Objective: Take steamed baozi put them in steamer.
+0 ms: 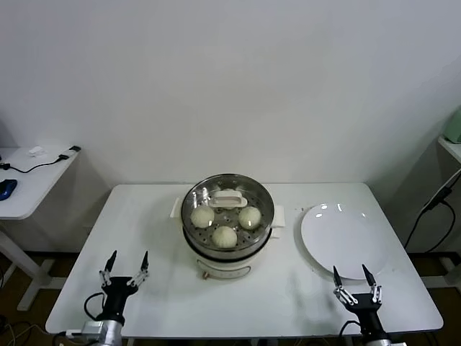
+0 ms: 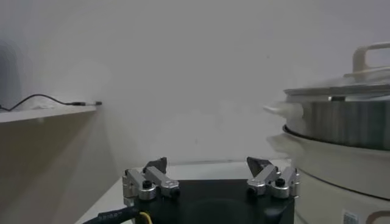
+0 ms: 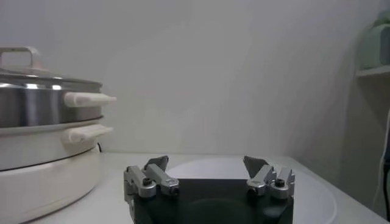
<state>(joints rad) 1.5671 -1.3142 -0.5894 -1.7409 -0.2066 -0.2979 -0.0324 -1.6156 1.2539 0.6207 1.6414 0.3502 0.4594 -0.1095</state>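
The steamer (image 1: 265, 199), a shiny steel basket on a white cooker base, stands mid-table under a glass lid with a white handle (image 1: 227, 196). Three steamed baozi (image 1: 202, 215) (image 1: 249, 216) (image 1: 225, 236) show through the lid. My left gripper (image 1: 129, 256) is open and empty at the table's front left, with the steamer (image 2: 341, 122) to its side in the left wrist view (image 2: 207, 163). My right gripper (image 1: 350, 270) is open and empty at the front right, just before the plate; in the right wrist view (image 3: 205, 161) the steamer (image 3: 36, 103) is off to its side.
A flat white plate (image 1: 346, 238) lies right of the steamer and also shows in the right wrist view (image 3: 320, 195). A side table (image 1: 29, 180) with a cable and a blue mouse stands at the left. A shelf (image 1: 452, 148) and a hanging cable are at the right.
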